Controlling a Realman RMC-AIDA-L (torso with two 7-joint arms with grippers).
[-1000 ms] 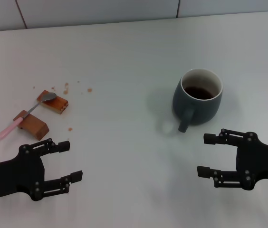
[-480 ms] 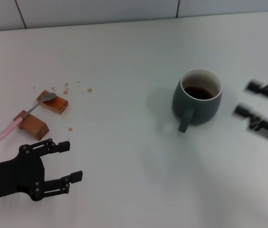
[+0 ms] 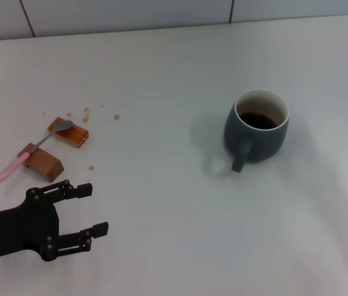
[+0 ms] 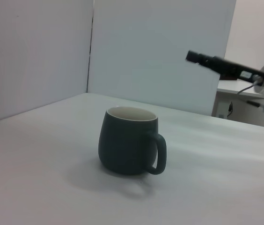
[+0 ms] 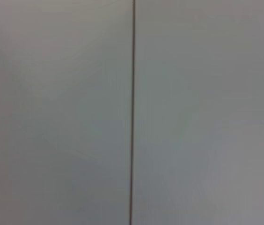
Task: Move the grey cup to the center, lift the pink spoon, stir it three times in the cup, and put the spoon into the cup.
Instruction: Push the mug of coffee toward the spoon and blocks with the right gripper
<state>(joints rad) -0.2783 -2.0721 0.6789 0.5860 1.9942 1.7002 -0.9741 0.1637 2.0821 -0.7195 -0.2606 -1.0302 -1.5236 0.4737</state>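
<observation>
Grey cup (image 3: 257, 126) upright on the white table (image 3: 161, 203), right of centre in the head view, handle (image 3: 239, 159) toward the lower edge of the frame, dark brown liquid (image 3: 262, 119) inside. Same cup (image 4: 128, 140) mid-frame in the left wrist view, handle on its right side.

Over at the left edge of the head view: pink spoon (image 3: 33, 150) propped across two brown blocks, silver bowl on the farther block (image 3: 68, 132), neck over the nearer block (image 3: 40, 161), pink handle slanting down toward the lower left. Brown crumbs (image 3: 86, 116) scattered just beyond the blocks.

Left gripper (image 3: 91, 209) low in the lower left, fingers spread wide, holding nothing, just below the nearer block and well apart from the cup.

Right gripper (image 4: 193, 56) out of the head view; seen raised at the upper right of the left wrist view, fingers not readable. Right wrist view: only a plain wall panel with a vertical seam (image 5: 132, 112).
</observation>
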